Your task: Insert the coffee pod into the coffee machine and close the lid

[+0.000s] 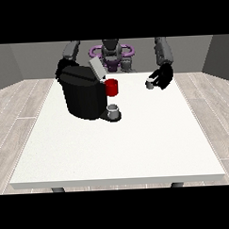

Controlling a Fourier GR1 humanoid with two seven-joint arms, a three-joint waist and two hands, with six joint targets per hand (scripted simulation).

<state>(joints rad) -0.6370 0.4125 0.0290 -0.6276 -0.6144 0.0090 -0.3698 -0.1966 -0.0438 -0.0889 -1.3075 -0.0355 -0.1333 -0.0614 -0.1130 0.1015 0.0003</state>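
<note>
The coffee machine (82, 96) stands on the far left part of the white table (118, 149), its lid (96, 68) tilted up and open. A red part (112, 87) shows at its right side, and a small grey cup (114, 110) sits on the tray just below.

The coffee pod (149, 84) is well apart from the machine, at the far right of the table. The hand at the view's right (163, 76) is at the pod, its fingers curled round it; whether the pod is lifted or resting on the table cannot be told. The hand at the view's left (61, 67) is mostly hidden behind the machine, so its fingers cannot be judged.

The task appears to be at an early stage: the pod looks grasped, but carrying it to the machine, inserting it and closing the lid are all left to do.
</note>
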